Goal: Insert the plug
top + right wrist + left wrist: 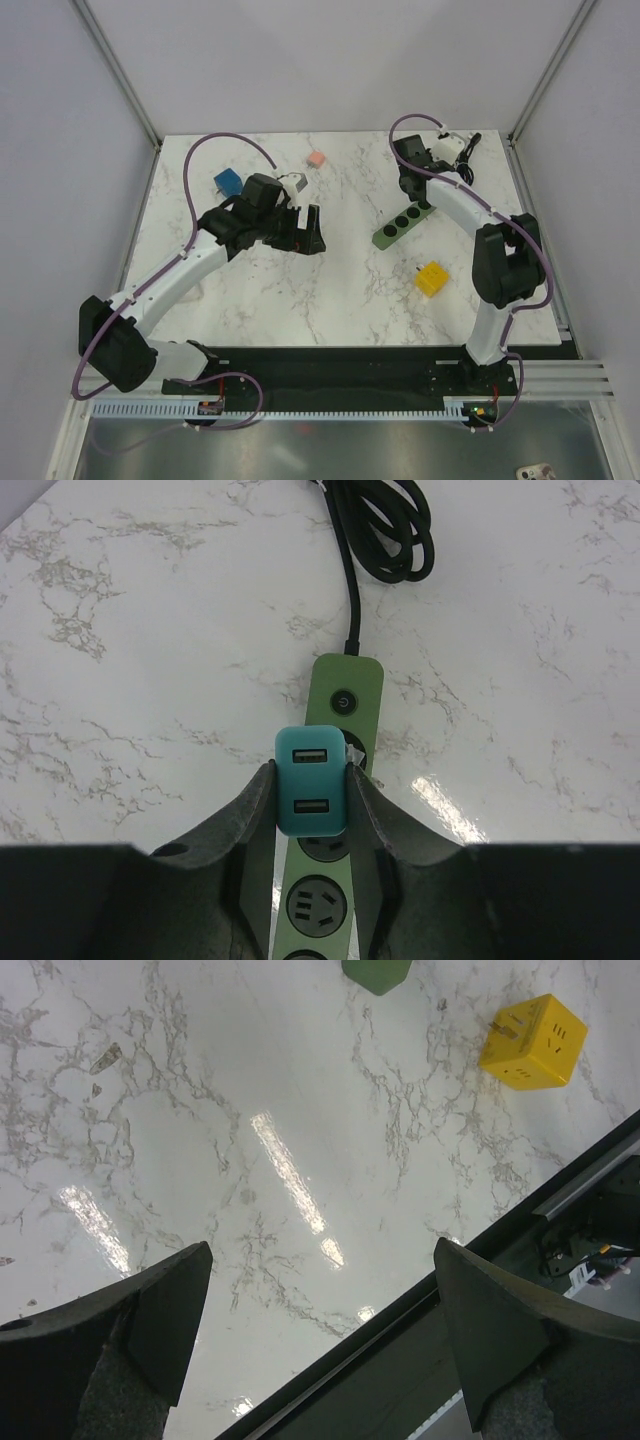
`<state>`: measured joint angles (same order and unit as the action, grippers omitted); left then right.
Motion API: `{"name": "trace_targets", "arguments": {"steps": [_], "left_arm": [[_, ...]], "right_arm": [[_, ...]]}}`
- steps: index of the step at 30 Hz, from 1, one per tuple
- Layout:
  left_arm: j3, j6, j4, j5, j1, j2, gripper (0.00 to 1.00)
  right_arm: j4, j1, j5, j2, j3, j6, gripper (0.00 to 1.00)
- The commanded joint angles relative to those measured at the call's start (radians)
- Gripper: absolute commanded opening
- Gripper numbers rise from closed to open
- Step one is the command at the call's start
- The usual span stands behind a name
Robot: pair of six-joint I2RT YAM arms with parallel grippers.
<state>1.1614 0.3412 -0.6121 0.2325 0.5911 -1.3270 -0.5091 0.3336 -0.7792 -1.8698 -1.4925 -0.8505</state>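
**Plug.** The teal block-shaped USB charger plug (311,780) is at the centre of the right wrist view, with its two USB ports facing the camera. It is held in the air over the long green plastic power strip (345,695), not yet at a socket. The body hides the prongs, but they are still clear of the holes.

**Progress (judgement).** Pick-up looks done. Alignment, lowering to the socket, the press home and the release remain. More free sockets show lower in that frame.

**Right gripper** (311,785). The jaws are drawn partway in and pinch the plug by its two long sides, pads flat on the teal shell. Keep the plug square if you press.

**Left gripper** (320,1260). It is spread wide with nothing between the fingers, over the white marble tabletop (250,1110). In the overhead view it is left of centre, well apart from the strip.

**Surroundings.**
- The strip's coiled black cable (385,530) lies at the top of the right wrist view.
- A yellow cube adapter (532,1042) sits at the upper right of the left wrist view.
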Motion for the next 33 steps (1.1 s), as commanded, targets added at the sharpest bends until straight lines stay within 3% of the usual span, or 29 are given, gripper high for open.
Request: {"name": "trace_targets", "arguments": {"steps": [1,33], "left_arm": [[-0.005,-0.059,0.003,-0.035,0.001,0.025,1.00],[-0.002,-0.056,-0.002,-0.052,-0.005,0.006,1.00]], "right_arm": [[-0.005,-0.015,-0.043,-0.025,-0.048,-0.032,0.00],[-0.012,-0.042,0.049,-0.120,-0.002,-0.131,0.00]]}}
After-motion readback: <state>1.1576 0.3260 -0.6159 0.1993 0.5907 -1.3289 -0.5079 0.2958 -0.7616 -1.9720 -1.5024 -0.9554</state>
